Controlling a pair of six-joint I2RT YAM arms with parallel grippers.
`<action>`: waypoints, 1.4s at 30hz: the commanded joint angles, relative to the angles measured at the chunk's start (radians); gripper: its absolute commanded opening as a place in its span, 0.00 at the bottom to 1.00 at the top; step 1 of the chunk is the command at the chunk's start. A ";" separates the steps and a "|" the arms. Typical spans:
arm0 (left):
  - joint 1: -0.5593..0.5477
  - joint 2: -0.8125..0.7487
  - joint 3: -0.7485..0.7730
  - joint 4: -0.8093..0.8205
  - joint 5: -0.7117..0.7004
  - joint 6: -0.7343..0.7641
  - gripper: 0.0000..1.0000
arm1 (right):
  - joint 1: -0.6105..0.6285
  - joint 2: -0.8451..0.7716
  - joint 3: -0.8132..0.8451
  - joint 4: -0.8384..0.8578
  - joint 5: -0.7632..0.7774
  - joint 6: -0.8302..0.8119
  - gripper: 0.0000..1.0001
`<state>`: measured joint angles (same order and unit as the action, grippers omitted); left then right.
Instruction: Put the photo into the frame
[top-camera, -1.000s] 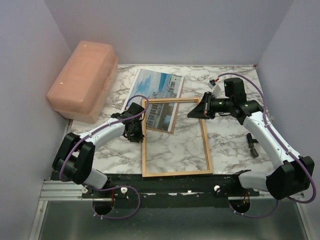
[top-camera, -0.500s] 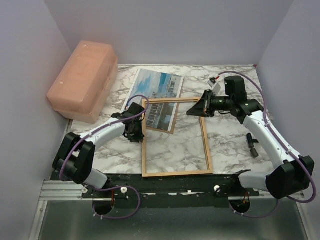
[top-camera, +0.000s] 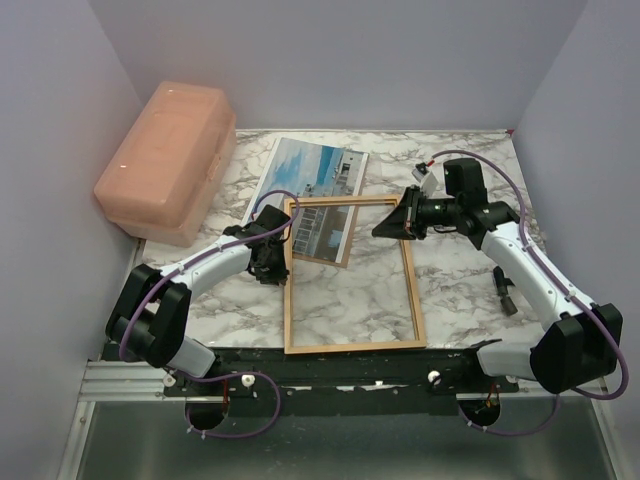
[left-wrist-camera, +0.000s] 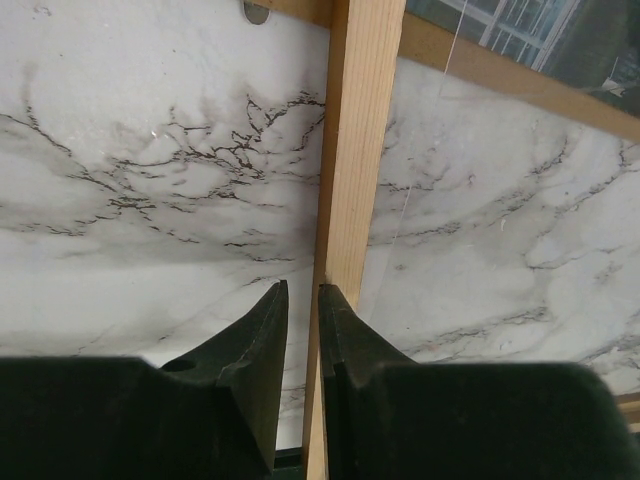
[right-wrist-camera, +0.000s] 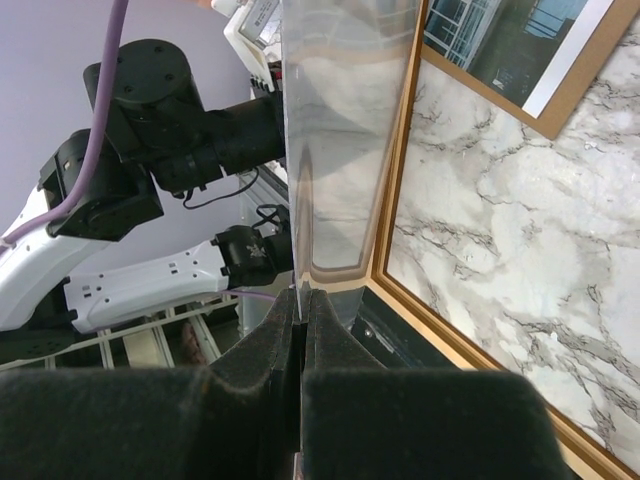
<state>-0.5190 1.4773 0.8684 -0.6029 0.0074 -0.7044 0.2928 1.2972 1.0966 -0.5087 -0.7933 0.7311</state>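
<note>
1. At the centre of the marble table (top-camera: 460, 270), the frame (top-camera: 412, 290) lies flat. Its long rails run from 12 to 6 o'clock, and marble shows through most of its opening.
2. From the frame's middle toward 11 o'clock, the photo (top-camera: 305, 165) lies flat on the table, partly under the frame. The frame's far left corner overlaps the photo's near part.
3. The photo's brown-edged near part, with a building on it, shows through the frame's 11 o'clock corner. It lies askew to the rails and includes the photo's near right corner.
4. The left gripper (top-camera: 280, 272) is at the frame's 9 o'clock rail, just near of the photo. In the wrist view its fingers (left-wrist-camera: 345, 335) stand a narrow gap apart, straddling the rail's outer edge. One finger is over the wood and the other over the marble. I cannot tell whether they pinch the rail.
5. The right gripper (top-camera: 385, 225) is at the frame's 1 o'clock corner, pointing toward 9 o'clock. Its fingers are pressed together on the edge of a clear pane (right-wrist-camera: 340, 150), which runs away from them edge-on with pale reflections on it. The pane is hard to make out from above.
6. A pink box (top-camera: 165, 160) stands at 10 o'clock against the left wall.
7. A small dark object (top-camera: 505, 290) lies on the marble at 3 o'clock, beside the right arm.
</note>
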 joint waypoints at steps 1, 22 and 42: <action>-0.007 0.030 -0.003 -0.001 -0.041 0.001 0.20 | -0.007 -0.001 -0.005 0.018 -0.006 -0.025 0.00; -0.009 0.039 0.003 -0.001 -0.044 0.002 0.20 | -0.028 0.041 0.060 0.021 -0.015 -0.030 0.00; -0.011 0.044 0.006 -0.004 -0.046 0.005 0.20 | -0.057 0.100 0.154 -0.049 -0.028 -0.117 0.01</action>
<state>-0.5194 1.4857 0.8757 -0.6075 0.0074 -0.7044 0.2535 1.3842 1.2102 -0.5415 -0.8024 0.6613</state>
